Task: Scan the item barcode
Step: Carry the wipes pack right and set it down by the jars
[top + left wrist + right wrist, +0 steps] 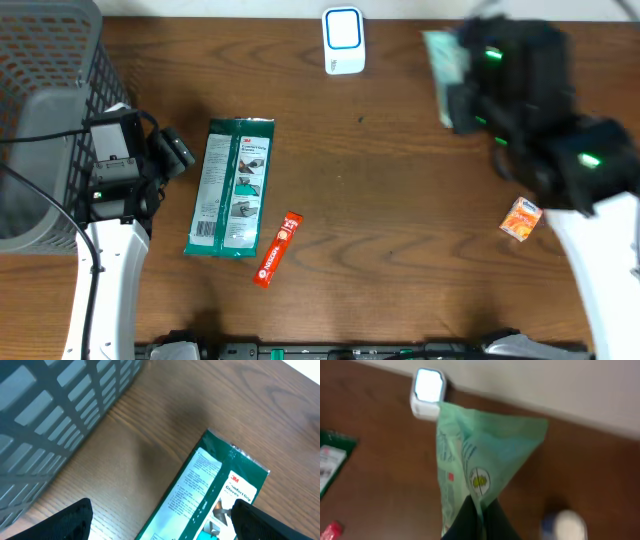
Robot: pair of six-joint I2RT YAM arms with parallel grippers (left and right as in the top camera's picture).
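While the right hand is pinched tight on one edge of a pale green bag, the bag stands up from its fingers, with the white scanner beyond and to their left on the desk. The left hand hangs with fingers spread wide over a glove packet, a mesh basket to its left.
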